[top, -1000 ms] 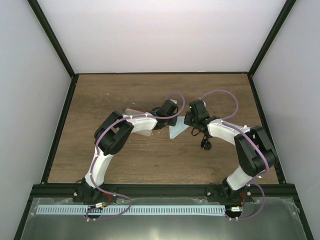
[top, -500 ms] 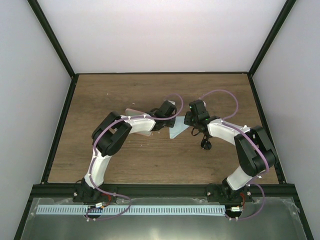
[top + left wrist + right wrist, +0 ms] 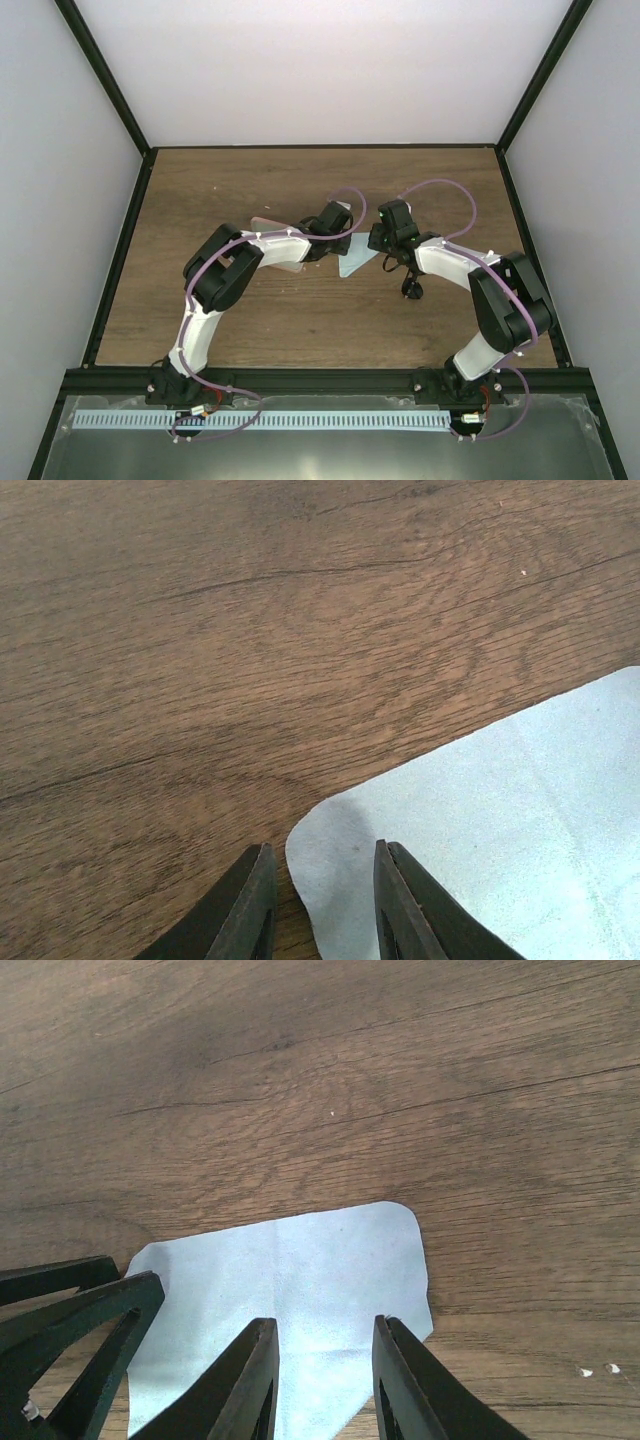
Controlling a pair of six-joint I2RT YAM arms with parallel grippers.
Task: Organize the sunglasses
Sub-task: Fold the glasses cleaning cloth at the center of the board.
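Note:
The light blue cloth [image 3: 353,265] lies flat on the wooden table between my two grippers. My left gripper [image 3: 338,246] hovers low over the cloth's corner [image 3: 480,820], jaws apart with nothing between them [image 3: 322,848]. My right gripper [image 3: 325,1322] is also open, poised over the cloth's [image 3: 300,1280] opposite edge [image 3: 377,252]. The left fingers [image 3: 75,1310] show in the right wrist view. A small black object [image 3: 410,289], apparently the sunglasses, sits beside my right forearm, partly hidden. The pink case [image 3: 264,224] lies under my left forearm.
Dark frame rails [image 3: 120,250] border the table on both sides, and a white wall stands at the back. Bare wood [image 3: 230,185] stretches behind the arms, and more lies in front of them [image 3: 340,320].
My left arm's elbow has drifted slightly left and its jaws have narrowed a touch. The right arm and the cloth have not moved.

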